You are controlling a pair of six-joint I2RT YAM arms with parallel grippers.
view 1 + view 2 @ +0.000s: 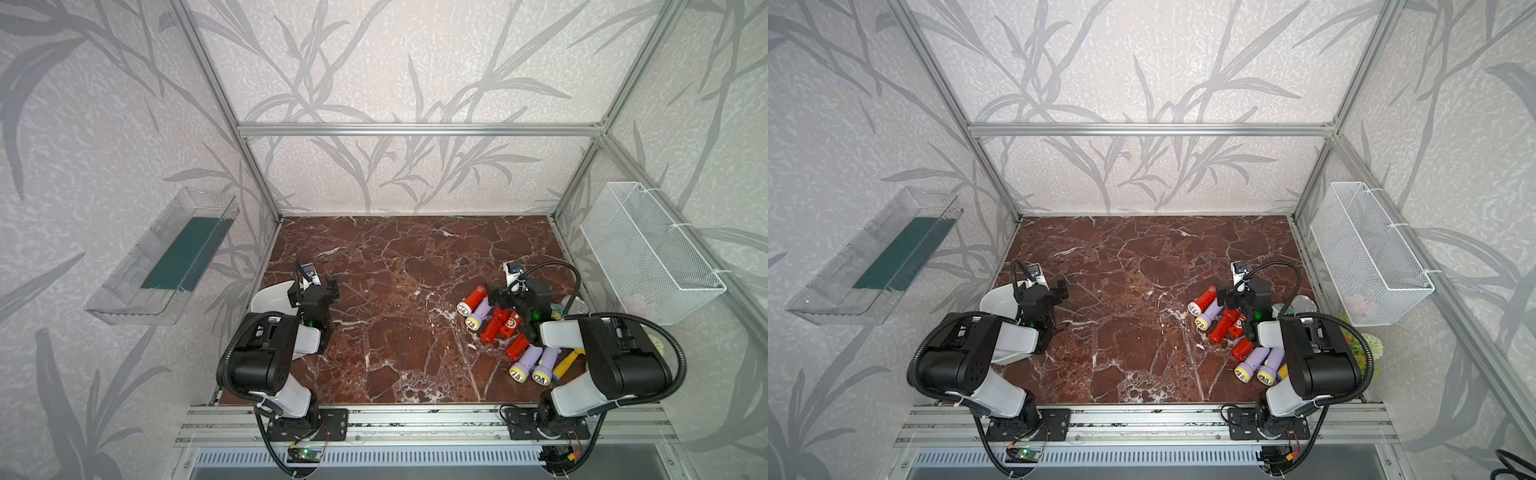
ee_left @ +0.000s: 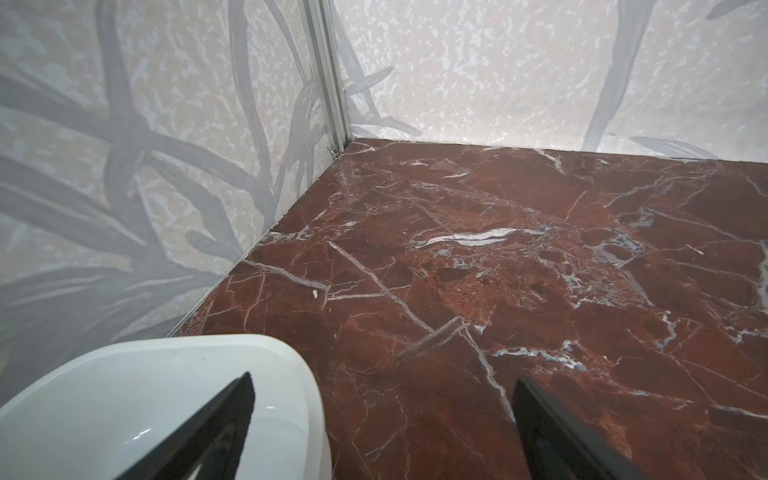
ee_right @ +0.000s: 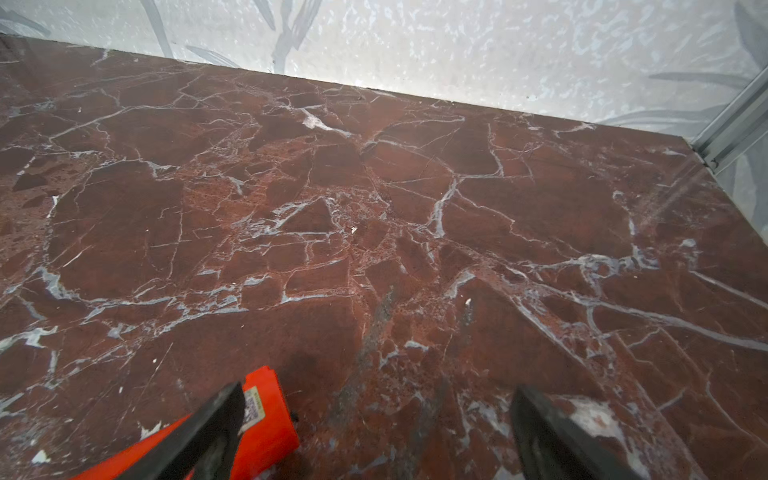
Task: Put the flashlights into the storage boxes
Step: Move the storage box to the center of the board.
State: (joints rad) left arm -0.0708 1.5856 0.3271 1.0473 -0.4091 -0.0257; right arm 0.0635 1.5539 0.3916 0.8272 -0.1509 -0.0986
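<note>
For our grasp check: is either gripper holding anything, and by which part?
Nothing is held. Left gripper open, partly over the white tray; right gripper open above a red flashlight.

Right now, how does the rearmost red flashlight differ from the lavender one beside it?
The red flashlight is bright red; the lavender flashlight is pale purple. The red flashlight bears a label at its tail; the lavender flashlight shows none. Both lie flat, side by side, lenses pointing the same way.

No legible txt; sticker on red flashlight too blurry.
</note>
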